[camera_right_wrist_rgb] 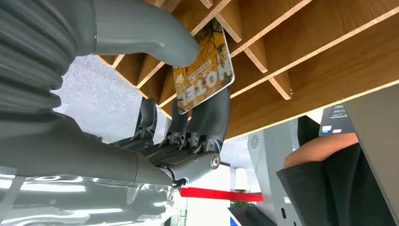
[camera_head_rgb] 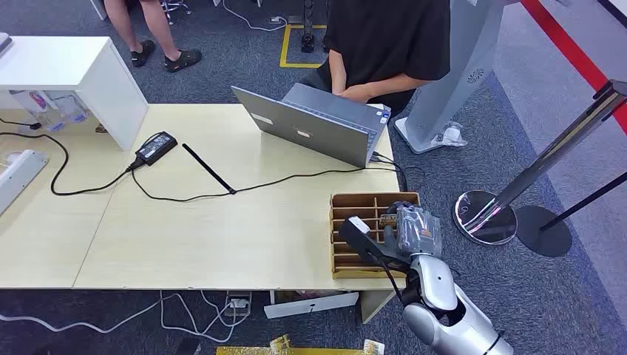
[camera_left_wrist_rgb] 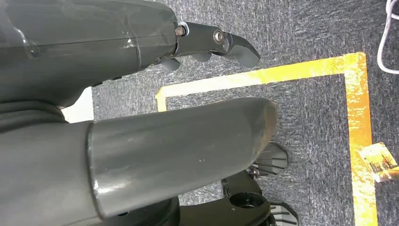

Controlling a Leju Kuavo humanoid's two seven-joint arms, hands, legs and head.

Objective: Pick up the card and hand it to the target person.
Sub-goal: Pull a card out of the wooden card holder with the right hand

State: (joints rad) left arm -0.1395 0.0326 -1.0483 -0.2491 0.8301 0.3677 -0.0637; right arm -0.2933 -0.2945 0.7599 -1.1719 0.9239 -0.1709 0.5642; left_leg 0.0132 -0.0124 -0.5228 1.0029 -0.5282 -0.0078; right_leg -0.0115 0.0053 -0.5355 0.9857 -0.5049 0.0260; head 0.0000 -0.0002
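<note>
A yellow-orange printed card (camera_right_wrist_rgb: 204, 70) stands against the dividers of a wooden compartment box (camera_head_rgb: 355, 203) at the table's front right corner. My right hand (camera_head_rgb: 403, 229) reaches into that box. In the right wrist view the thumb (camera_right_wrist_rgb: 141, 28) presses the card's face and the dark fingers (camera_right_wrist_rgb: 207, 122) back it, so the card is pinched. The card's lower part still sits among the box's dividers. A person in a black shirt (camera_head_rgb: 384, 44) sits behind the table at a laptop. My left hand (camera_left_wrist_rgb: 155, 146) hangs over the carpet, fingers apart, holding nothing.
An open grey laptop (camera_head_rgb: 318, 129) lies just beyond the box, with a black cable running left to a power adapter (camera_head_rgb: 157, 146). A chrome stanchion base (camera_head_rgb: 486, 217) stands right of the table. Yellow floor tape (camera_left_wrist_rgb: 357, 117) and a loose card (camera_left_wrist_rgb: 379, 162) lie on the carpet.
</note>
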